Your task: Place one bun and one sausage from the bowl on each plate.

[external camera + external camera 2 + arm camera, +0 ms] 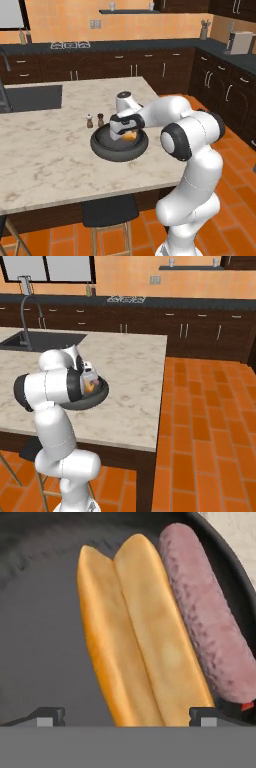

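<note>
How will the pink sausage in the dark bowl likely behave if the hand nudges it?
The sausage is a round rod, so it would probably roll. It lies between the bun and the bowl wall, which likely limits that. It looks evenly straight, so probably fairly stiff.

Glossy white arm [192, 150], dark joints

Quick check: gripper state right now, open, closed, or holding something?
Gripper: open, fingertips astride the bun in the bowl, holding nothing yet; pink sausage lies beside the bun.
</note>
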Robot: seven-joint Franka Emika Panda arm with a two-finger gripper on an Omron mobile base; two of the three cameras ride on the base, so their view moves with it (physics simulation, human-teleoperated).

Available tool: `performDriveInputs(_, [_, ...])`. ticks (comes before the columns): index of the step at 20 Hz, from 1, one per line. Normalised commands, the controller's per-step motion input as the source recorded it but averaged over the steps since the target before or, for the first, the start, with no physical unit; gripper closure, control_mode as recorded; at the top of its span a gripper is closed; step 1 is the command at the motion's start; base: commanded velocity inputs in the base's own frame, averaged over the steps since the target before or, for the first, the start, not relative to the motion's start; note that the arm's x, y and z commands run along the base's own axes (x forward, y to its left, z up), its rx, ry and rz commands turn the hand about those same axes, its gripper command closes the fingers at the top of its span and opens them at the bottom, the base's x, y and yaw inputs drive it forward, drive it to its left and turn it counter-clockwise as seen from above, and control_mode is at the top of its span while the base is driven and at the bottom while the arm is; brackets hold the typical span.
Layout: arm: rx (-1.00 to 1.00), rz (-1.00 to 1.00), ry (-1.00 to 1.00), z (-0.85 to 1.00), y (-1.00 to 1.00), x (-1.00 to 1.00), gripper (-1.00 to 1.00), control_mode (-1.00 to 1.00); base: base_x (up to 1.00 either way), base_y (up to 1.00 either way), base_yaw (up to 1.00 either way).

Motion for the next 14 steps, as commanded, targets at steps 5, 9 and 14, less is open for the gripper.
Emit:
performDriveInputs(5, [0.00, 0.00, 0.00, -0.39, 0.00, 0.00, -1.00, -1.00, 0.00, 0.00, 0.00])
performDriveInputs(9, [0.00, 0.03, 0.04, -0.45, 0.06, -0.05, -1.00, -1.00, 0.00, 0.00, 0.00])
performDriveInputs(14, [0.00, 0.09, 0.14, -0.53, 0.16, -0.24, -1.00, -1.00, 0.00, 0.00, 0.00])
